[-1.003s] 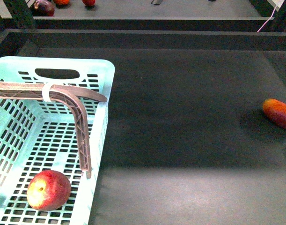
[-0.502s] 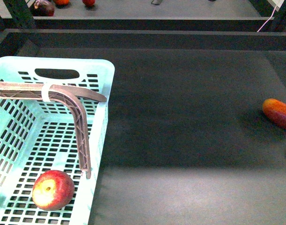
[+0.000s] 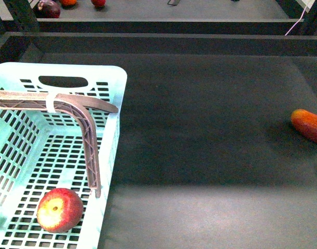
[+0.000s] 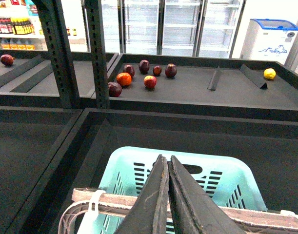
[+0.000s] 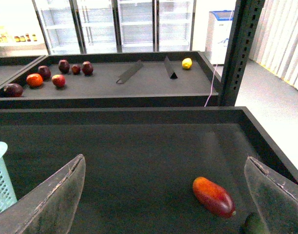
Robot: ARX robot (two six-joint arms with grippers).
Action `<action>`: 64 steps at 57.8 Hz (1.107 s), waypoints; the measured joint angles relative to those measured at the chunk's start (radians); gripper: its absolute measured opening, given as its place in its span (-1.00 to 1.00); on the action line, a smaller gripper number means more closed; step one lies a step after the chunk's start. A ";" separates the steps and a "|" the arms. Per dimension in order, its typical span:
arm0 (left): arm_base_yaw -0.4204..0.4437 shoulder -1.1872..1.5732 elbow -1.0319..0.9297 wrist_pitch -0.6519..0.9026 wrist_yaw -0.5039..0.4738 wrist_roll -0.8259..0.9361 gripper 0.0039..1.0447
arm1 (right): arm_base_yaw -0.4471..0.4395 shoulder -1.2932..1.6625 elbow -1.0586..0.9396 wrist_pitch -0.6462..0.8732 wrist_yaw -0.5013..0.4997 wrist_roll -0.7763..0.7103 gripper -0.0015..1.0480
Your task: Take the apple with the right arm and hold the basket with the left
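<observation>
The apple (image 3: 59,209), red with a yellow patch, lies on the slotted floor of the mint basket (image 3: 70,70) near its front. A grey-brown handle (image 3: 91,150) swings across the basket. Neither gripper shows in the front view. In the left wrist view, my left gripper (image 4: 164,161) is shut with its fingers pressed together above the basket (image 4: 227,170) and its handle (image 4: 114,201). My right gripper (image 5: 164,159) is wide open and empty over the dark shelf. It is far from the apple; a corner of the basket (image 5: 0,175) shows beside one finger.
An elongated orange-red fruit (image 3: 308,125) lies at the shelf's right edge, between my right fingers in the right wrist view (image 5: 213,196). A dark green object (image 5: 253,224) lies beside it. Several fruits (image 4: 139,78) and a lemon (image 4: 269,73) lie on the far shelf. Metal uprights (image 4: 97,48) stand behind.
The apple has rolled slightly to the right inside the basket and turned its yellow side up. The basket and the elongated fruit have stayed put.
</observation>
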 joint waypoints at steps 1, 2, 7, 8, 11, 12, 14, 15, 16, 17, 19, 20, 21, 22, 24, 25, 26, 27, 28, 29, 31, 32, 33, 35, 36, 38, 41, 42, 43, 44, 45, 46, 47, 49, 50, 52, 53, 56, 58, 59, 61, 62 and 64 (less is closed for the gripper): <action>0.000 -0.003 -0.002 0.000 0.000 0.000 -0.94 | 0.000 0.000 0.000 0.000 0.000 0.000 0.83; 0.000 -0.004 -0.010 0.011 0.000 0.000 -0.94 | 0.000 0.000 0.000 0.000 0.000 0.000 0.83; 0.000 -0.029 -0.030 0.011 0.000 0.001 -0.94 | 0.000 0.000 0.000 0.000 0.000 0.000 0.83; 0.000 -0.032 -0.030 0.008 0.000 0.003 -0.94 | 0.000 0.000 0.000 0.000 0.000 0.000 0.83; 0.000 -0.057 -0.030 -0.015 0.000 0.003 -0.94 | 0.000 0.000 0.000 0.000 0.000 0.000 0.83; 0.000 -0.068 -0.030 -0.023 0.000 0.003 -0.94 | 0.000 0.000 0.000 0.000 0.000 0.000 0.83; 0.000 -0.084 -0.030 -0.036 0.000 0.003 -0.94 | 0.000 0.000 0.000 0.000 0.000 0.000 0.83; 0.000 -0.093 -0.030 -0.044 0.000 0.003 -0.94 | 0.000 0.000 0.000 0.000 0.000 0.000 0.83; 0.000 -0.101 -0.030 -0.053 0.000 0.003 -0.94 | 0.000 0.000 0.000 0.000 0.000 0.000 0.83; 0.000 -0.110 -0.030 -0.061 0.000 0.003 -0.94 | 0.000 0.000 0.000 0.000 0.000 0.000 0.83; 0.000 -0.131 -0.030 -0.082 0.000 0.003 -0.94 | 0.000 0.000 0.000 0.000 0.000 0.000 0.83; 0.000 -0.139 -0.030 -0.090 0.000 0.003 -0.94 | 0.000 0.000 0.000 0.000 0.000 0.000 0.83; 0.000 -0.147 -0.030 -0.098 0.000 0.003 -0.94 | 0.000 0.000 0.000 0.000 0.000 0.000 0.83; 0.000 -0.154 -0.030 -0.106 0.000 0.003 -0.94 | 0.000 0.000 0.000 0.000 0.000 0.000 0.83; 0.000 -0.169 -0.030 -0.121 0.000 0.003 -0.94 | 0.000 0.000 0.000 0.000 0.000 0.000 0.83; 0.000 -0.173 -0.030 -0.125 0.000 0.003 -0.94 | 0.000 0.000 0.000 0.000 0.000 0.000 0.83; 0.000 -0.180 -0.030 -0.132 0.000 0.003 -0.94 | 0.000 0.000 0.000 0.000 0.000 0.000 0.83; 0.000 -0.188 -0.030 -0.139 0.000 0.003 -0.94 | 0.000 0.000 0.000 0.000 0.000 0.000 0.83; 0.000 -0.192 -0.030 -0.142 0.000 0.003 -0.94 | 0.000 0.000 0.000 0.000 0.000 0.000 0.83; 0.000 -0.198 -0.030 -0.149 0.000 0.003 -0.94 | 0.000 0.000 0.000 0.000 0.000 0.000 0.83; 0.000 -0.211 -0.030 -0.163 0.000 0.003 -0.94 | 0.000 0.000 0.000 0.000 0.000 0.000 0.83; 0.000 -0.214 -0.030 -0.166 0.000 0.003 -0.94 | 0.000 0.000 0.000 0.000 0.000 0.000 0.83; 0.000 -0.220 -0.030 -0.172 0.000 0.003 -0.94 | 0.000 0.000 0.000 0.000 0.000 0.000 0.83; 0.000 -0.232 -0.030 -0.184 0.000 0.003 -0.94 | 0.000 0.000 0.000 0.000 0.000 0.000 0.83; 0.000 -0.237 -0.030 -0.189 0.000 0.003 -0.94 | 0.000 0.000 0.000 0.000 0.000 0.000 0.83; 0.000 -0.252 -0.030 -0.203 0.000 0.003 -0.94 | 0.000 0.000 0.000 0.000 0.000 0.000 0.83; 0.000 -0.271 -0.030 -0.221 0.000 0.003 -0.94 | 0.000 0.000 0.000 0.000 0.000 0.000 0.83; 0.000 -0.277 -0.030 -0.229 0.000 0.003 -0.94 | 0.000 0.000 0.000 0.000 0.000 0.000 0.83; 0.000 -0.280 -0.030 -0.231 0.000 0.003 -0.94 | 0.000 0.000 0.000 0.000 0.000 0.000 0.83; 0.000 -0.284 -0.030 -0.236 0.000 0.003 -0.94 | 0.000 0.000 0.000 0.000 0.000 0.000 0.83; 0.000 -0.288 -0.030 -0.241 0.000 0.003 -0.94 | 0.000 0.000 0.000 0.000 0.000 0.000 0.83; 0.000 -0.291 -0.030 -0.243 0.000 0.003 -0.94 | 0.000 0.000 0.000 0.000 0.000 0.000 0.83; 0.000 -0.295 -0.029 -0.247 0.000 0.003 -0.94 | 0.000 0.000 0.000 0.000 0.000 0.000 0.83; 0.000 -0.338 -0.029 -0.304 0.000 0.003 -0.94 | 0.000 0.000 0.000 0.000 0.000 0.000 0.83; 0.000 -0.352 -0.029 -0.326 0.000 0.003 -0.94 | 0.000 0.000 0.000 0.000 0.000 0.000 0.83; 0.000 -0.409 -0.029 -0.394 0.000 0.003 -0.94 | 0.000 0.000 0.000 0.000 0.000 0.000 0.83; 0.000 -0.420 -0.029 -0.403 0.000 0.003 -0.94 | 0.000 0.000 0.000 0.000 0.000 0.000 0.83; 0.000 -0.454 -0.029 -0.418 0.000 0.003 -0.94 | 0.000 0.000 0.000 0.000 0.000 0.000 0.83; 0.000 -0.461 -0.029 -0.421 0.000 0.003 -0.94 | 0.000 0.000 0.000 0.000 0.000 0.000 0.83; 0.000 -0.462 -0.029 -0.421 0.000 0.003 -0.94 | 0.000 0.000 0.000 0.000 0.000 0.000 0.83; 0.000 -0.464 -0.029 -0.421 0.000 0.003 -0.94 | 0.000 0.000 0.000 0.000 0.000 0.000 0.83; 0.000 -0.465 -0.029 -0.421 0.000 0.003 -0.94 | 0.000 0.000 0.000 0.000 0.000 0.000 0.83; 0.000 -0.466 -0.029 -0.422 0.000 0.003 -0.94 | 0.000 0.000 0.000 0.000 0.000 0.000 0.83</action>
